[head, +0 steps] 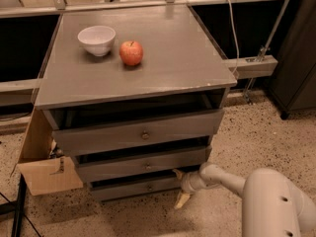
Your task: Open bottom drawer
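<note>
Hand (178, 185), its two fingers (181, 200) spread apart, hangs low just beside the right end of the bottom drawer (133, 187), near the speckled floor (256, 137).

From my station I read no text, label, brand, number or sign anywhere in view — none on the cabinet (163, 78), none on the cardboard box (49, 176) at its left side. The gripper (180, 185), fingers (181, 200) spread, sits low at the right end of the bottom drawer (133, 187) — it likewise bears no legible marking.
</note>
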You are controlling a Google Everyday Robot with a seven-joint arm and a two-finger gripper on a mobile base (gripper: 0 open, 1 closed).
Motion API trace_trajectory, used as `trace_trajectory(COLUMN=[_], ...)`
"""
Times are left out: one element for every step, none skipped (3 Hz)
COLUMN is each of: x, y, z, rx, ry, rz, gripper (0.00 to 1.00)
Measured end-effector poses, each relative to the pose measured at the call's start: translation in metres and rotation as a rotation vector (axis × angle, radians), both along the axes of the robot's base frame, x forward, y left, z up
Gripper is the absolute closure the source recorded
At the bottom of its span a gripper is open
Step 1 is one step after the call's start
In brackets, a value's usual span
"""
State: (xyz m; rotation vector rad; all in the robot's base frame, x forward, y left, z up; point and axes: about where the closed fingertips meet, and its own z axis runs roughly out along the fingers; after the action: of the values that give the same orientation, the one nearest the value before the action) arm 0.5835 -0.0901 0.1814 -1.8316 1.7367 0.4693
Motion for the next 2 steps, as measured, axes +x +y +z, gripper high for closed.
trace_trajectory(x=[0.008, 0.019], y=[-0.003, -0.002], z=[-0.007, -0.009], rx=[-0.016, -0.024], ry=[0.005, 0.001], rz=[-0.012, -0.019], gripper=[0.0, 0.0])
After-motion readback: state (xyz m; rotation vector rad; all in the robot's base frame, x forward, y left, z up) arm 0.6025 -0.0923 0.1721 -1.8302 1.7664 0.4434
